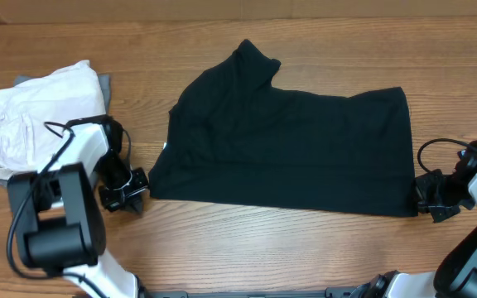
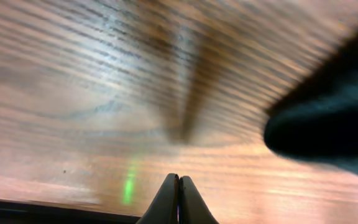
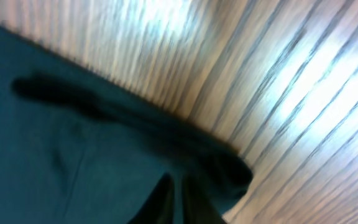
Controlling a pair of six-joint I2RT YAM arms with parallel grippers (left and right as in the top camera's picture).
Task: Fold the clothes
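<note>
A plain black short-sleeved T-shirt (image 1: 288, 145) of soft fabric is lying spread across the middle of the wood-grain desk (image 1: 305, 248), with one sleeve pointing toward the upper centre of the frame. The left gripper (image 2: 179, 186) is moving just beside the shirt's lower-left corner, its jaws pressed together on nothing. The right gripper (image 3: 178, 190) is moving at the shirt's lower-right corner with its jaws nearly together; whether they are pinching fabric cannot be told. A folded off-white garment (image 1: 40, 116) is lying at the upper left.
</note>
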